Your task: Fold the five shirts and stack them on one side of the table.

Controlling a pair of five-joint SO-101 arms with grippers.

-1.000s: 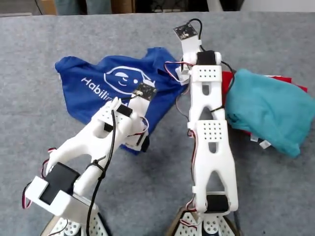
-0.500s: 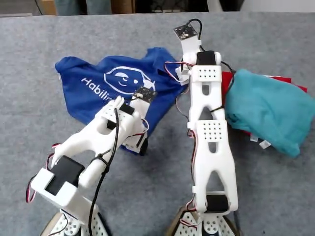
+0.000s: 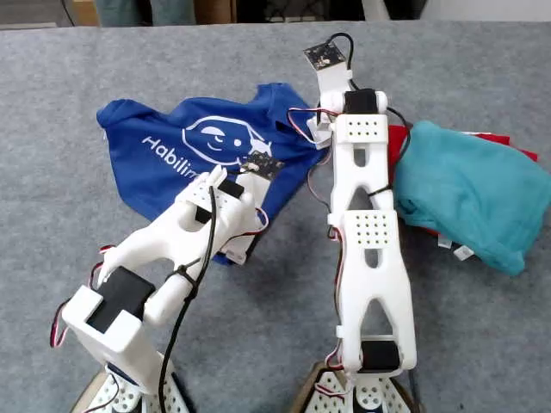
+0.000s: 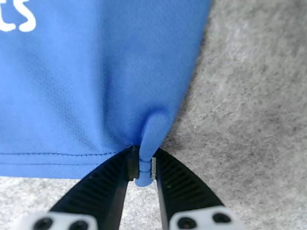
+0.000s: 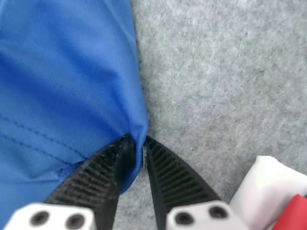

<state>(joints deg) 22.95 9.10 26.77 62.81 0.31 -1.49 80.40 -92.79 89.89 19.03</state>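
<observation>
Blue shirt lay spread and rumpled on the table, left of centre toward the far edge. Teal shirt sat bundled on a red shirt by the right edge.

Left gripper was clamped on a small pinched fold at the blue shirt's hem, at the corner nearest the arms. Right gripper was closed on the shirt's right side edge, with cloth bunched between its jaws.

Handling, as a judgement: thin mesh-like knit, light, limp and somewhat slick. It won't hold shape, and it will drape and drag on the felt-like table cover. Best held at hems or corners, with two holds well apart to keep an edge taut. The left pinch looked shallow and could slip under tension.

Versus a second earlier: the left arm had swung, its base-side links shifting right and its fingers easing slightly left. The pinched corner had moved slightly with it. Right arm, teal shirt and red shirt were unchanged, as was most of the blue shirt.
</observation>
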